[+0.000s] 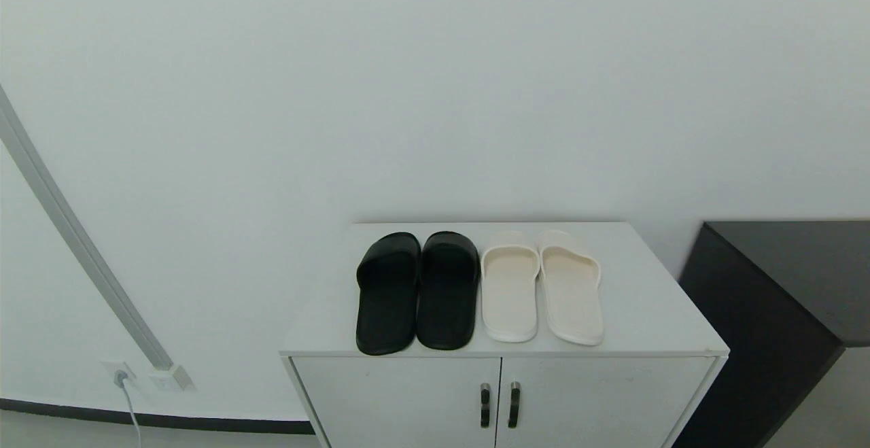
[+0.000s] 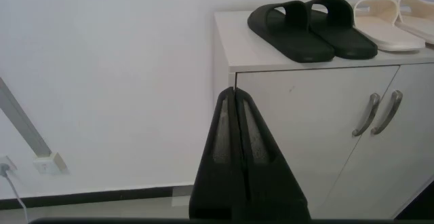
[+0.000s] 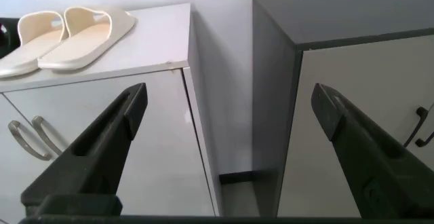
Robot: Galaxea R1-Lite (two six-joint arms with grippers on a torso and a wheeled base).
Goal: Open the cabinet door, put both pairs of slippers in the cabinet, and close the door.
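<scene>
Black slippers (image 1: 416, 291) left, white slippers (image 1: 542, 286) right, atop the closed cabinet (image 1: 652, 298), likely light and bendy, best pinched by straps; left gripper (image 2: 234, 96) pressed together, empty, right gripper (image 3: 229, 95) spread wide, empty.

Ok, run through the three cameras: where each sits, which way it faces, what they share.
Head view: on the head, looking forward and down onto the white cabinet, black slippers and cream slippers on top.
Left wrist view: low, facing the cabinet's left front corner; the shut left gripper in front.
Right wrist view: low, facing the cabinet's right edge and the dark cabinet; the open right gripper frames it.
Shared: all three show the cream slippers and door handles.
</scene>
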